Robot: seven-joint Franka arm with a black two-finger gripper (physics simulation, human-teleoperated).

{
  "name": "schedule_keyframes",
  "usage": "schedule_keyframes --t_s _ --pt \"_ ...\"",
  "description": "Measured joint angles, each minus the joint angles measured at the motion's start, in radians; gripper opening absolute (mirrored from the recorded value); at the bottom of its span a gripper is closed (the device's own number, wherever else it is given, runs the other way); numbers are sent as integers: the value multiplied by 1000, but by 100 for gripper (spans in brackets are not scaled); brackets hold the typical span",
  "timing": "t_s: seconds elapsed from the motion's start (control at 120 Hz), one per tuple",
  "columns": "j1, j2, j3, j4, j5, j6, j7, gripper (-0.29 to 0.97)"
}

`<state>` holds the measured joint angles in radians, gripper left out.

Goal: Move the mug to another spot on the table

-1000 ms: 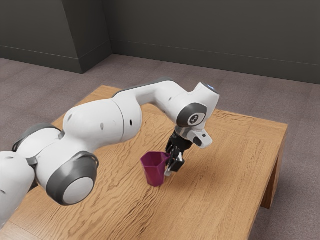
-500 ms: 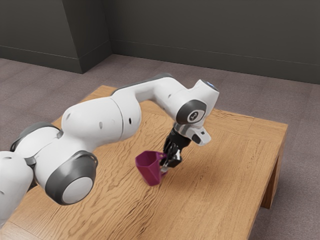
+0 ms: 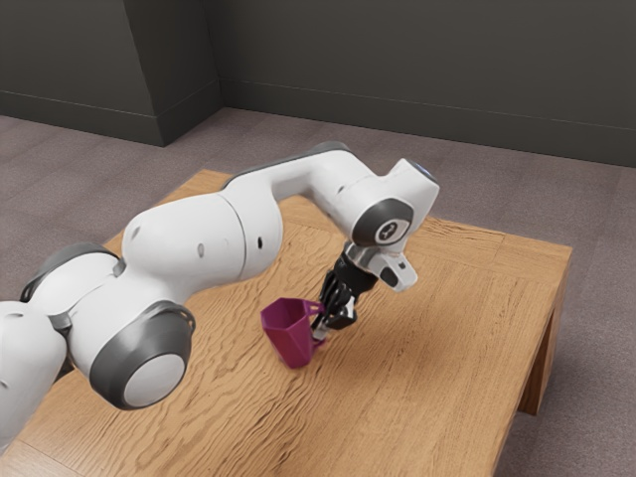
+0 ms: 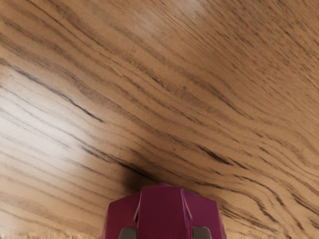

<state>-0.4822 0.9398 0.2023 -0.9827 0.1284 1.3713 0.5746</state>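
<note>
In the exterior view, the black two-finger gripper [image 3: 327, 325] was clamped on the handle of the magenta faceted plastic mug [image 3: 286, 333], on the side facing that view's right. The mug hung tilted from the fingers, its mouth leaning toward the view's left. It sat low over the middle of the oak-grained wooden table [image 3: 447, 348], and I could not tell whether its base touched the wood. The carry looked to be under way. The next move would call for taking the mug on to a free patch of the top, levelling it and lowering it before letting go, since a tilted release could tip it. In the wrist view, the magenta mug [image 4: 162, 214] sat just under the hand, held close, with its shadow falling on the bare table [image 4: 149, 74] right beyond it. A second before, the mug had stood upright on the wood. Since then it had leaned over and shifted toward the exterior view's left, and the hand had risen slightly with it.
</note>
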Motion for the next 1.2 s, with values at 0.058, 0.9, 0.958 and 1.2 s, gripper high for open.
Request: schedule_keyframes --t_s 0.058,0.9,0.958,1.2 --pt "-1 -5 0 4 11 -12 0 -2" --pt "123 -23 -3 29 184 -103 31 -3" --pt "128 -22 -4 28 190 -103 34 -3" --pt "136 -8 -11 20 198 -80 43 -3"
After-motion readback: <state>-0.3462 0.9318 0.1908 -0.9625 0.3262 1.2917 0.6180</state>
